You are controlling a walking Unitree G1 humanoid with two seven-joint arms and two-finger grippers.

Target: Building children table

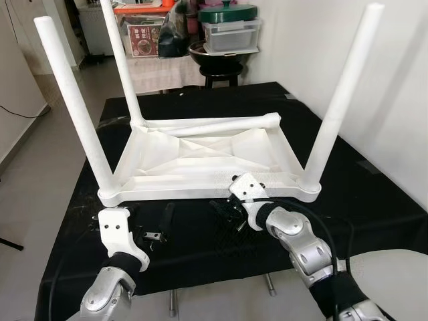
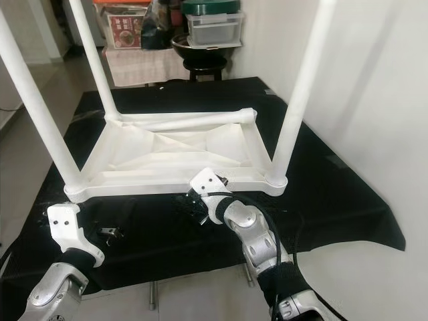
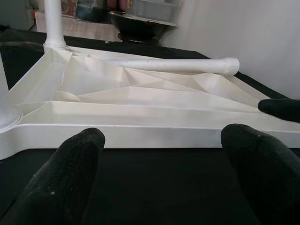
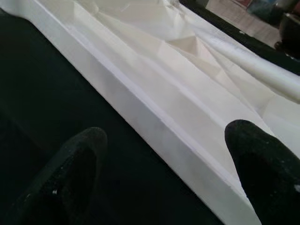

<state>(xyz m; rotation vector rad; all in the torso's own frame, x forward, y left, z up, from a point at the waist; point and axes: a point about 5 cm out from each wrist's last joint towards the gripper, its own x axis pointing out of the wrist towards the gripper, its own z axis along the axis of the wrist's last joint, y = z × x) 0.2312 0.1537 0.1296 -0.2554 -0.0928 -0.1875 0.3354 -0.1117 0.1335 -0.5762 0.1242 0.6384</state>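
Both sets of jaws stand wide apart and hold nothing. The left gripper (image 3: pixel 161 173) hovers just above the black cloth (image 1: pixel 374 200), its two black fingers (image 3: pixel 63 178) pointing at the near long rim of the upturned white tabletop (image 1: pixel 200 157) without touching it. The right gripper (image 4: pixel 168 173) sits at the same near rim, further toward the robot's right; one of its fingers reaches over the rim and the other stays on the cloth side, so the edge lies between them, though I cannot tell whether either finger touches the plastic.

The tabletop lies upside down in the middle of the desk, which the black cloth covers. Three white legs stand upright from its corners: the near-left leg (image 1: pixel 73 100), the far-left leg (image 1: pixel 120 53) and the near-right leg (image 1: pixel 341 93). A fourth leg (image 1: pixel 221 125) lies loose on its side across the far edge of the tabletop, its flared end at the far-right corner.

Just in front of the near rim, between the two arms, one black finger and a small metal part of the left gripper are in view.

Beyond the desk stand a dark stool (image 1: pixel 221 70) carrying a bowl and a clear lidded box (image 1: pixel 231 33), beside a low cloth-covered stand (image 1: pixel 160 70). A white wall (image 1: pixel 401 80) runs along the robot's right.
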